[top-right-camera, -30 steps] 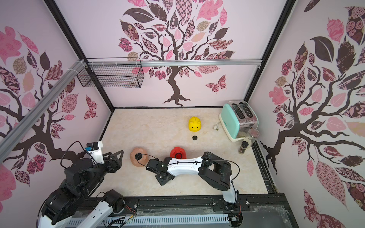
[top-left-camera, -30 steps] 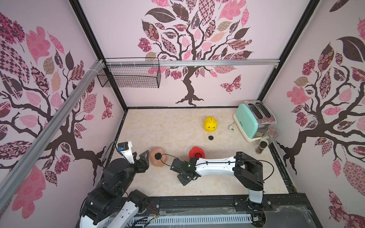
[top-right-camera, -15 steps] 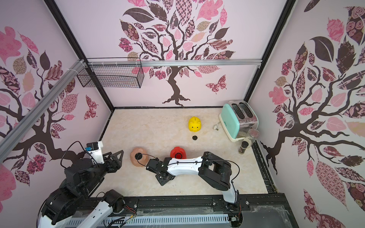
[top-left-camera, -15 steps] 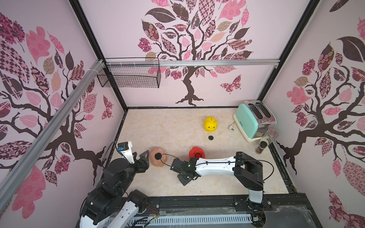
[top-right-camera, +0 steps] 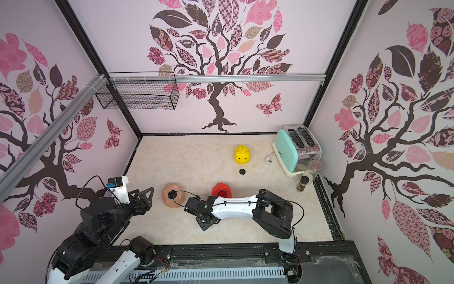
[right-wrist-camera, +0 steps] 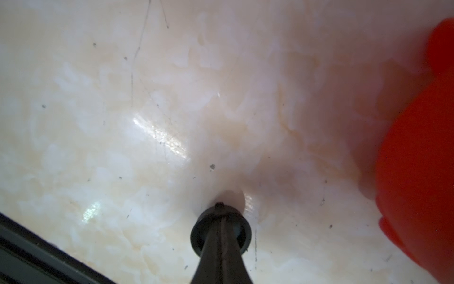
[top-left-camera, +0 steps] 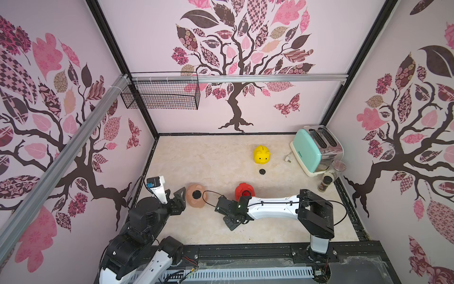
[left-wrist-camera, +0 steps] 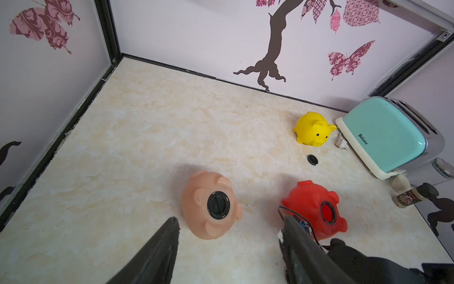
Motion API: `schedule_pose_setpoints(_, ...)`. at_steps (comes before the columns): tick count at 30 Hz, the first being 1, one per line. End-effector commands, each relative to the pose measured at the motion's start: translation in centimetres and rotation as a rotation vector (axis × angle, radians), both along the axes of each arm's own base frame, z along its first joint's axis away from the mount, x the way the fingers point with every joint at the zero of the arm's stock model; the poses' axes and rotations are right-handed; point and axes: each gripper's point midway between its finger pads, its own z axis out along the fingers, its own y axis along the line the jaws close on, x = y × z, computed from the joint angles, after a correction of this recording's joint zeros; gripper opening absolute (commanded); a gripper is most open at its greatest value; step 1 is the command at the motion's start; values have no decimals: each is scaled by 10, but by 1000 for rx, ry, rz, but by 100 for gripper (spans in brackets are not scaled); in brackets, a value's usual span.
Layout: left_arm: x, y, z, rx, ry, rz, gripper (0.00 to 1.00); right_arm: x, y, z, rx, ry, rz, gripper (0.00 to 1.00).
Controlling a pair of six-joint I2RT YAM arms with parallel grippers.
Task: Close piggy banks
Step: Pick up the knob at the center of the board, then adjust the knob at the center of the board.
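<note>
The right gripper [right-wrist-camera: 221, 218] has just finished pinching shut, and its jaws now clamp a small black plug [right-wrist-camera: 197, 236] edge-on, low over the marbled surface [right-wrist-camera: 122, 123], beside the red piggy bank [right-wrist-camera: 422, 159]. Nothing else differs visibly from a moment ago. Whether the plug is lifted clear or still touches the surface is hard to tell from so close. The red piggy bank lies belly-up near the front of the surface with its round hole [left-wrist-camera: 328, 212] uncovered, so the pinched plug probably belongs there, and the next step would be to carry it over and press it in. The peach-pink piggy bank [left-wrist-camera: 196, 196] lies belly-up next to the red one with a fitted plug [left-wrist-camera: 218, 205] in its hole, so it looks finished. The left gripper [left-wrist-camera: 231, 218] hovers just short of it, jaws spread and empty. The yellow piggy bank [top-left-camera: 262, 154] stands upright farther back, near the mint-green toaster [top-left-camera: 309, 152], with a loose plug [top-left-camera: 262, 171] lying just in front of it, so it appears unclosed.
</note>
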Motion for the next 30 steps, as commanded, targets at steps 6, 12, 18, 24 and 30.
schedule_pose_setpoints(6, 0, 2, -1, 5, -7, 7, 69, 15, 5, 65, 90, -83, -31, 0)
schedule_pose_setpoints(12, 0, 2, -1, 5, -7, 7, 69, 33, -4, 129, 176, -166, -66, 0)
schedule_pose_setpoints(18, 0, 2, 0, 2, -10, 8, 69, 74, -48, 191, 263, -286, -173, 0)
schedule_pose_setpoints(24, -1, 3, 1, -1, -17, 11, 69, 116, -118, 209, 286, -323, -324, 0)
schedule_pose_setpoints(30, 0, 2, -2, 3, -4, 7, 69, 145, -187, 176, 240, -293, -504, 0)
